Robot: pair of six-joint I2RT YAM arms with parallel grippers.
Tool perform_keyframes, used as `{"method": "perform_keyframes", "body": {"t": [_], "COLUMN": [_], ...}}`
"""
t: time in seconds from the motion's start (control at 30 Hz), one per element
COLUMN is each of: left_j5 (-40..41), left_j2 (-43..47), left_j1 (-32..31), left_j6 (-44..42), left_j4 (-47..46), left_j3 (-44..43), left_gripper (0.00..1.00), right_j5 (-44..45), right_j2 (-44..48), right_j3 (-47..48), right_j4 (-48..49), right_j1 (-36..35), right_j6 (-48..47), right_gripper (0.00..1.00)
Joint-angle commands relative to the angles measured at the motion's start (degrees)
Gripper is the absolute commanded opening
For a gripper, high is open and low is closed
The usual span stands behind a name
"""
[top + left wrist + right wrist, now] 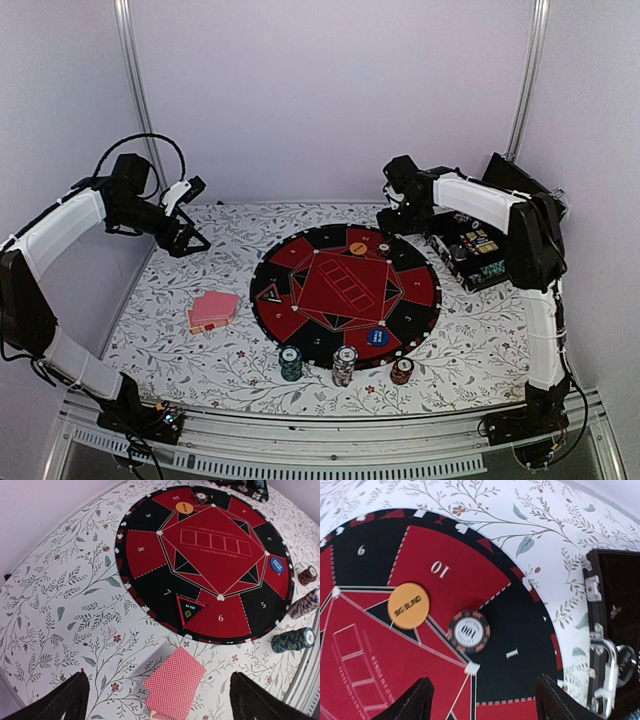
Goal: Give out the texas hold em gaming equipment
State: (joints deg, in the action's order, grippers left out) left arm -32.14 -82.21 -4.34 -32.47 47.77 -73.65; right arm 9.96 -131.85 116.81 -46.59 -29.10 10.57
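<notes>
- Hovering low over the mat's far side with the right gripper (482, 700), jaws spread wide, nothing between them.
- Just ahead of it: 1 white-edged dark red chip (468, 631), flat on the mat (520, 630) near the seat marked 10, not touched.
- Close beside that, the orange disc (408, 605) reading BIG BLIND.
- Off to the right, the black case (615, 605) on the table beside the mat.
- Over on the left, left gripper (160, 705) open even wider and empty, hanging above the pink-red-backed cards (175, 682) piled just off the mat.
- At the near edge, 3 chip stacks (294, 640) standing just outside the mat, with the blue disc (276, 565) on it.
- Handling, at a guess: chips rigid, light and thin, best pinched across the rim. Cards slippery, likely to fan, better squeezed by the long edges.
</notes>
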Motion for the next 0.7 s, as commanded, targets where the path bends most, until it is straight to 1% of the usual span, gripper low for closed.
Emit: {"method": "perform_keyframes", "body": {"t": [0.0,0.17,0.27,0.33,0.43,0.53,0.67], "left_j5": [-0.72,-0.89,-0.63,-0.36,-0.40,-0.48,-0.55], "left_j2": [0.22,0.21,0.29,0.39,0.45,0.72,1.00], "left_j1": [-0.23,-0.32,-0.32,-0.31,-0.41,-0.41,-0.41], "left_j6": [0.54,0.55,0.39,0.39,0.52,0.76,0.95], "left_j4": [0.55,0.58,0.66,0.67,0.87,0.98,1.08], "left_j3": [-1.45,-1.42,-1.59,-1.76,-2.15,-2.20,-2.09], "left_gripper": [1.00,1.00,1.00,1.00,1.00,1.00,1.00], "right_j5": [-1.63,-2.46,-2.77,-2.54,-3.06,-3.18,-3.47], "right_j2": [15.05,29.50,36.06,38.77,41.92,43.30,43.02], "right_j3": [-14.04,-34.60,-43.03,-47.08,-50.06,-51.14,-53.06], "right_j4": [1.56,2.69,1.07,-0.71,-3.24,-5.35,-6.56], "right_j1": [-4.82,-13.34,-19.82,-23.09,-27.36,-30.63,-32.39], "right_j6": [1.42,7.48,13.04,16.54,20.13,23.08,24.48], "right_gripper": [0.75,0.77,0.79,0.80,0.81,0.82,0.80]}}
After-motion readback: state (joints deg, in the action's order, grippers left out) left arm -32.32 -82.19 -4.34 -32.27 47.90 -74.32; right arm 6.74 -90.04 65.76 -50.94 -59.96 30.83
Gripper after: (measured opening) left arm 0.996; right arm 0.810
